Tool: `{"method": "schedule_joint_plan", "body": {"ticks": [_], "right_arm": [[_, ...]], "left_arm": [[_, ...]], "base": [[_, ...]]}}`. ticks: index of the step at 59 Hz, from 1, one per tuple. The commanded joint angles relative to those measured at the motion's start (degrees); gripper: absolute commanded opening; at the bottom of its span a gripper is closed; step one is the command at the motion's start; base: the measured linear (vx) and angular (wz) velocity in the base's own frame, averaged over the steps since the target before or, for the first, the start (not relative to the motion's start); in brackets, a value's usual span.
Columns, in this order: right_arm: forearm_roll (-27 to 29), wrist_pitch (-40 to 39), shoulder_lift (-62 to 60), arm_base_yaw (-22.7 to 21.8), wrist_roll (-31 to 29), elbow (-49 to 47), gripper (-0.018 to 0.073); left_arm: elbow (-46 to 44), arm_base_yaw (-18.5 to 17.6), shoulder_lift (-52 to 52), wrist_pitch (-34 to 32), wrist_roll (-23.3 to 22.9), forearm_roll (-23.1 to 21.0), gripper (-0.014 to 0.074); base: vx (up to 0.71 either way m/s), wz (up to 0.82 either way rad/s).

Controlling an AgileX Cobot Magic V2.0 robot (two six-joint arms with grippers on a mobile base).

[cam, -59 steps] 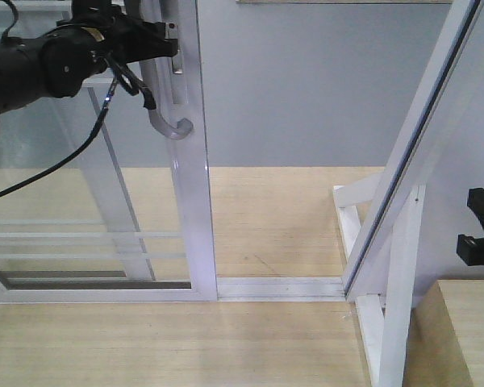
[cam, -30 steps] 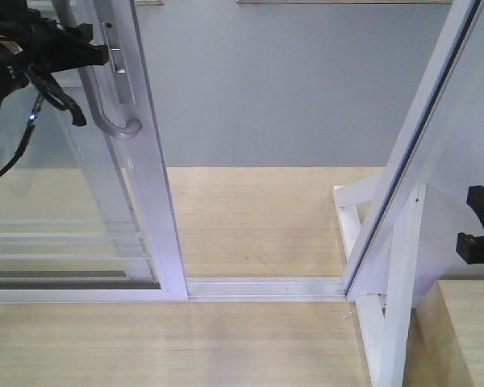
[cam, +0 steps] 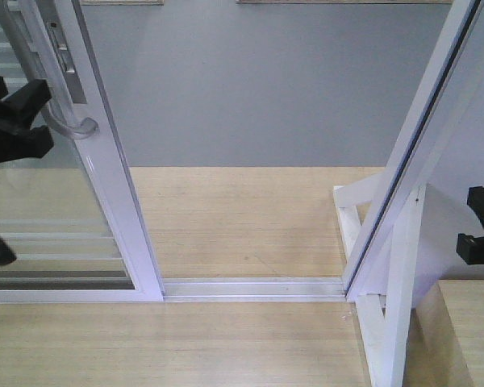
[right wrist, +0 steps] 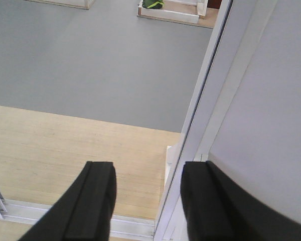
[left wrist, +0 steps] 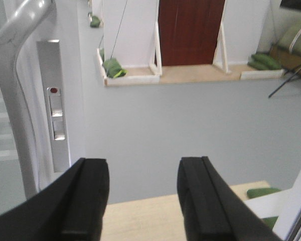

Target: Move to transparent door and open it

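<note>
The transparent door stands at the left of the front view, its white stile slanting down to the floor track. Its curved grey handle hooks out near the top. My left gripper sits at the left edge just beside the handle, open. In the left wrist view the handle and the lock plate lie left of the left gripper, with nothing between its fingers. My right gripper hangs open at the right edge; the right gripper holds nothing.
A slanted white door jamb with a white support frame stands to the right, close to my right gripper. Grey floor lies beyond the wooden platform. Farther off are a brown door and green sandbags.
The door has slid left along its track and the opening has widened. My left gripper moved left with it. The right gripper has not moved.
</note>
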Motion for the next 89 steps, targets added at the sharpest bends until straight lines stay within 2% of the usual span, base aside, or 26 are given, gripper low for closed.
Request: {"method": "schedule_joint_plan", "body": {"ticks": [1,12,24,30,40,43,54,68,75,89], "right_arm": [[-0.75,-3.83,0.22,-0.31,0.01,-1.63,0.0376],[-0.75,-3.63,0.22,-0.31,0.01,-1.63,0.0376],[-0.75,-3.57,0.22,-0.31,0.01,-1.63,0.0376],[-0.75,-3.57,0.22,-0.31,0.01,-1.63,0.0376],[-0.75,-3.42,0.22,-0.31,0.01,-1.63,0.0376],[-0.75,-3.42,0.22,-0.31,0.01,-1.63,0.0376],[-0.75,-3.42,0.22,-0.31,0.01,-1.63,0.0376],[-0.75,-3.42,0.22,-0.31,0.01,-1.63,0.0376],[-0.75,-3.15,0.05,-0.31,0.01,-1.63,0.0376],[-0.75,-3.1,0.05,-0.31,0.01,-1.63,0.0376]], "left_arm": [[1.24,-0.3,-5.79,-3.65,-1.15,-0.53,0.0436],[4.38,-0.3,-11.92,-3.57,-1.15,-0.53,0.0436],[4.55,0.12,-12.69,-3.47,-0.51,-0.47,0.0419],[7.46,0.2,-15.26,-3.5,-0.08,-0.47,0.0313],[15.72,2.85,-24.62,-4.18,0.01,1.7,-0.0008],[17.75,4.42,-27.59,-4.13,-0.04,3.01,-0.0008],[25.24,9.52,-39.68,-3.16,-0.1,3.03,-0.0008],[35.91,9.51,-55.29,2.78,-0.05,3.7,-0.0007],[35.83,9.5,-54.04,6.71,-0.05,4.03,-0.0007],[35.83,9.5,-53.86,7.49,-0.05,4.03,-0.0007]], "base": [[0.0,0.0],[0.0,0.0],[0.0,0.0],[0.0,0.0],[0.0,0.0],[0.0,0.0],[0.0,0.0],[0.0,0.0],[0.0,0.0],[0.0,0.0]]}}
